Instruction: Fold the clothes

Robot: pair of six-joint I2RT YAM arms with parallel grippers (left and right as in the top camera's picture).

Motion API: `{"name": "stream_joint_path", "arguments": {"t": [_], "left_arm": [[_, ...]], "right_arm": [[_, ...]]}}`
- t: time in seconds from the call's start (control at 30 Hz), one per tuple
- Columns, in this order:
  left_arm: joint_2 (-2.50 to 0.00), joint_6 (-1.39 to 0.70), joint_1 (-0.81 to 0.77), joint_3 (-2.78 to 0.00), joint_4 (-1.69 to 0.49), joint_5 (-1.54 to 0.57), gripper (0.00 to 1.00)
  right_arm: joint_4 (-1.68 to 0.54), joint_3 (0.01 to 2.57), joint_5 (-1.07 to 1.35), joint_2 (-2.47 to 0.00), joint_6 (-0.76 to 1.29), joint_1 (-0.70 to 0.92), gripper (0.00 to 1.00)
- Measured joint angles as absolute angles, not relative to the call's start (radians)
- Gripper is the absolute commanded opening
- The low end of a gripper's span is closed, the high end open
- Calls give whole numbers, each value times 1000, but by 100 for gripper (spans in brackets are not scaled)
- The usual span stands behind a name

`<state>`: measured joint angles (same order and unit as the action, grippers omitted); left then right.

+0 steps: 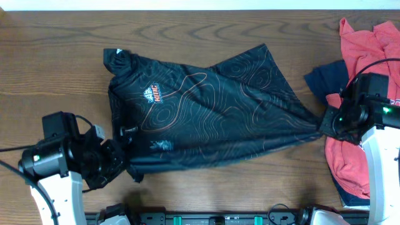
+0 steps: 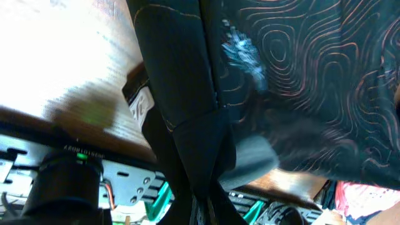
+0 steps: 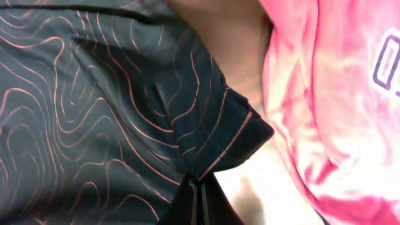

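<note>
Overhead view: left fingers (image 1: 127,164) and right fingers (image 1: 321,125) clench the near-left and right corners of the black jersey (image 1: 212,106). First fold apparently beginning; next, both corners likely travel far-side together.

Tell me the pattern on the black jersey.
The jersey has thin red-orange contour lines, clearest in the right wrist view.

black jersey (image 1: 212,106) with red-orange contour lines, red T-shirt (image 1: 365,44), navy garment (image 1: 326,78)

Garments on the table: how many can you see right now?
3: the black jersey spread across the middle, the red T-shirt at the right edge, a navy garment partly under it. More may be hidden beneath that pile.
</note>
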<state>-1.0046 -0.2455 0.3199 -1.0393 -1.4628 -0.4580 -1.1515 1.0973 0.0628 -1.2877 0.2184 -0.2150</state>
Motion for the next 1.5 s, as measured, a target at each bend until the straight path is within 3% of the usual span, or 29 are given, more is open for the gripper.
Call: {"name": "stream_joint_path", "arguments": {"t": [0.4, 0.77, 1.13, 1.5], "left_arm": [[-962, -263, 411, -1111, -1432, -395, 6], [-992, -427, 437, -1109, -1101, -388, 6], [-1277, -449, 437, -1086, -900, -385, 6], [-1575, -450, 422, -1085, -760, -378, 6]], "right_arm": [[-1056, 1097, 61, -1288, 175, -204, 1], [-799, 1096, 116, -1398, 171, -89, 1], [-526, 1096, 143, -1627, 171, -21, 1], [-386, 1096, 152, -1795, 170, 49, 1]]}}
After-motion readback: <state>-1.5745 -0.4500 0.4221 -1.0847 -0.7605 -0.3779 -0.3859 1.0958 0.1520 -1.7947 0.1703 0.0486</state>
